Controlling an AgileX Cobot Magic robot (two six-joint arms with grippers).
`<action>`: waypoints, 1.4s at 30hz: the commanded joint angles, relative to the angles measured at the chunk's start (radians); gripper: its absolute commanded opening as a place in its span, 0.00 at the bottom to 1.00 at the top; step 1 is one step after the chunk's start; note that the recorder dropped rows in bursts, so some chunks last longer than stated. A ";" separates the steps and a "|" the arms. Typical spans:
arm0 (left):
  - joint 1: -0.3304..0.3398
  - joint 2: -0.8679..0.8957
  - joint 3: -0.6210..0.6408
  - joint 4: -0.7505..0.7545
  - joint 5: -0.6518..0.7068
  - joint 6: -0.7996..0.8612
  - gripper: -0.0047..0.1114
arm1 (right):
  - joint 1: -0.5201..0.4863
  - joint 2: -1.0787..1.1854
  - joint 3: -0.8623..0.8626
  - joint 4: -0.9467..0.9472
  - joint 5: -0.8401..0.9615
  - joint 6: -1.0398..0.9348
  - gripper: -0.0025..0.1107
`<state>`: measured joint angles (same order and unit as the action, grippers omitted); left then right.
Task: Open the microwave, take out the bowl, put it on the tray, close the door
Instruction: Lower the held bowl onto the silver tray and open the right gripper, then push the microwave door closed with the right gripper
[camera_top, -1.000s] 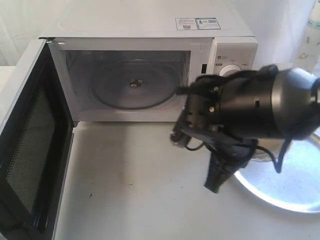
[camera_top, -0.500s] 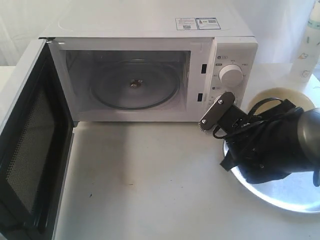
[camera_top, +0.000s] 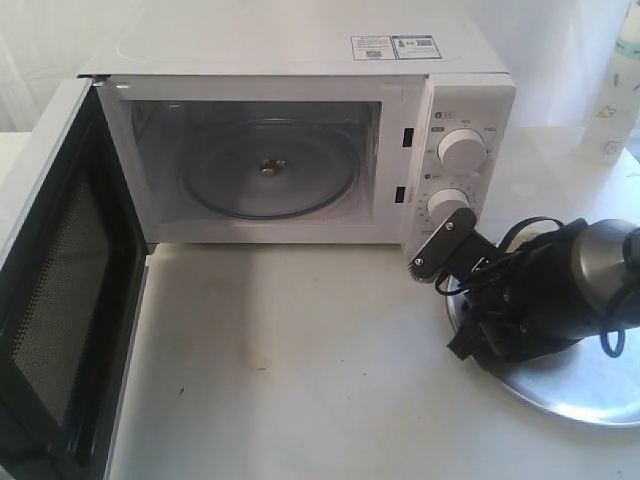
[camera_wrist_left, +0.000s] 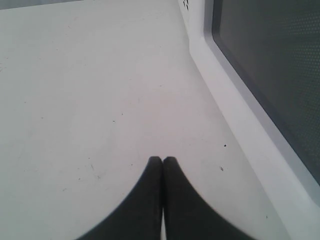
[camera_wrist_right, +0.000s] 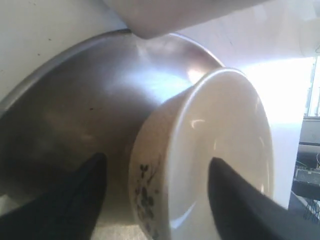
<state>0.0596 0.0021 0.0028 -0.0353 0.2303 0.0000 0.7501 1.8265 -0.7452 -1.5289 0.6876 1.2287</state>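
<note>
The white microwave stands with its cavity bare except for the glass turntable. Its door is swung wide to the left, mesh side showing. The silver tray lies right of the microwave, with my right arm low over it and hiding the bowl there. The right wrist view has the cream bowl resting on the tray. My right gripper is open, one finger inside the bowl, the other outside and off its wall. My left gripper is shut on nothing, over the table beside the door's dark window.
Two round dials sit on the microwave's right panel, just behind the right arm. A pale bottle stands at the back right. The open door takes up the table's left side. Bare tabletop lies in front of the cavity.
My right arm swung from in front of the microwave to the right and sank onto the tray. The bowl, seen above the tray half a second ago, is now behind the arm.
</note>
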 joint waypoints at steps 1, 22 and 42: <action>-0.003 -0.002 -0.003 -0.009 0.002 0.000 0.04 | 0.009 -0.021 0.009 0.008 0.023 -0.058 0.66; -0.003 -0.002 -0.003 -0.009 0.002 0.000 0.04 | 0.532 -0.232 -0.559 -0.216 -0.688 0.287 0.02; -0.003 -0.002 -0.003 -0.009 0.002 0.000 0.04 | 0.724 0.197 -0.801 0.065 0.435 -0.957 0.02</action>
<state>0.0596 0.0021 0.0028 -0.0353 0.2303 0.0000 1.5574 1.9505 -1.5708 -1.5108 0.5836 0.5775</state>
